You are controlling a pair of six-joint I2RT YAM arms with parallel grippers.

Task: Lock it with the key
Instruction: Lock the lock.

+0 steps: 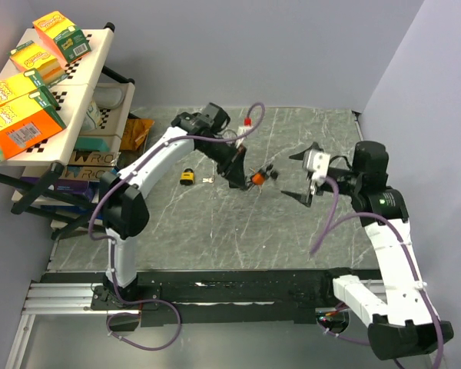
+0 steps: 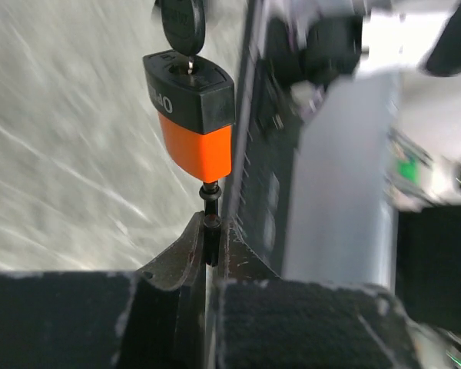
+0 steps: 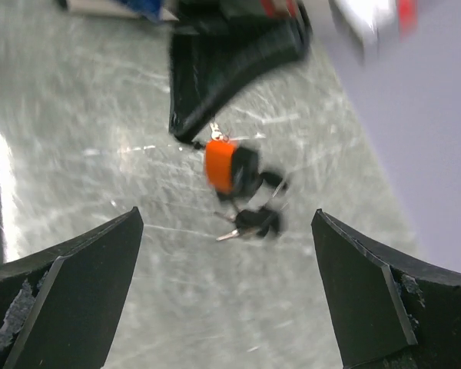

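Orange-and-black padlock [image 2: 194,108] hangs in mid-air over the table [image 1: 238,231], roughly centre btwn the two arms. Its thin metal loop [image 2: 210,201] is pinched tight in the left claw [image 2: 210,244], w/ the body pointing away from the wrist. At the far end the key [image 2: 183,27] sits in the keyhole, black head sticking out. A 2nd key [image 3: 250,223] dangles below on a ring. On the other side the right claw [image 1: 290,176] is spread wide and holds nothing. It sits near the lock's key end but apart from it.

Step in hand, my read: the key is in, the turn isn't made yet, and the right arm is lining up on the key head. Next move needs the right claw to come in square and close on the head's flat faces w/o snagging the 2nd key. Then it twists abt the key's axis while the left claw holds firm. That grip is only on the thin loop, so the body could swivel instead of the barrel turning.

Hard to make out:
- Both wrist views are smeared.
- Can't tell if the loop is pushed home or popped, since the left fingers cover its end.
- The key head is cut off by the frame edge in the left wrist view.
- A yellow padlock [image 1: 187,176] lies on the table further left, well apart, too small for detail.
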